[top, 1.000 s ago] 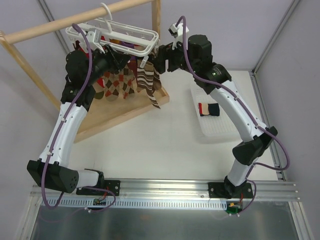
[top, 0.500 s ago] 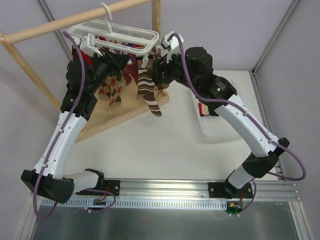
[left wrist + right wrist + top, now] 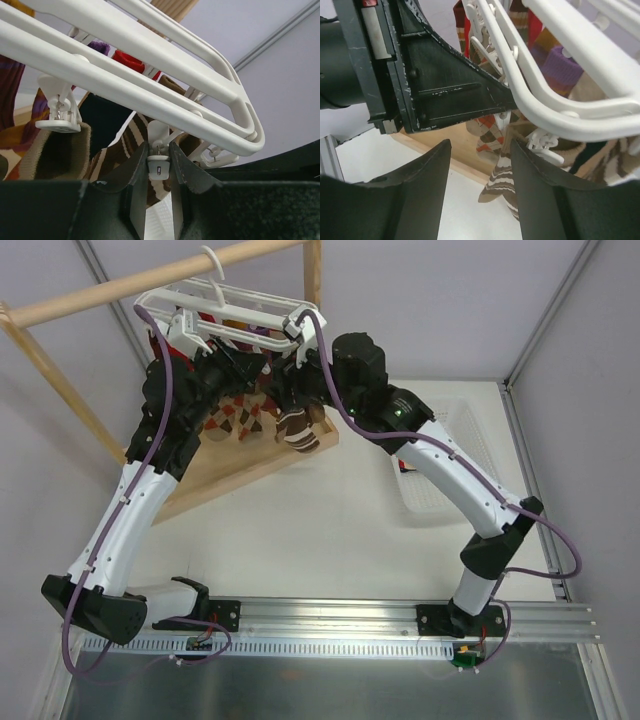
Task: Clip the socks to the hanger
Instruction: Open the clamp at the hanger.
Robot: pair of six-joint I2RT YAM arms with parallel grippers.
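The white hanger [image 3: 235, 312] hangs from the rail, also seen in the left wrist view [image 3: 150, 65] and right wrist view [image 3: 555, 100]. My left gripper [image 3: 159, 162] is shut on a small dangling clip [image 3: 159, 167] under its bar; in the top view it is just below the frame [image 3: 243, 368]. My right gripper [image 3: 480, 165] is open, close under the hanger's right end [image 3: 290, 390]. A brown-white striped sock [image 3: 502, 182] hangs beside its right finger. Argyle [image 3: 487, 137], purple [image 3: 561, 67], red [image 3: 131, 62] and navy [image 3: 107, 120] socks hang from the frame.
The wooden rail [image 3: 150, 285] and its wooden base board [image 3: 250, 468] stand at the back left. A white mesh basket [image 3: 445, 490] lies at the right, with a sock [image 3: 404, 466] mostly hidden by my right arm.
My right arm has swung left and up under the hanger, and the striped sock has risen and bunched. My left gripper has stayed at the clip and closed further.
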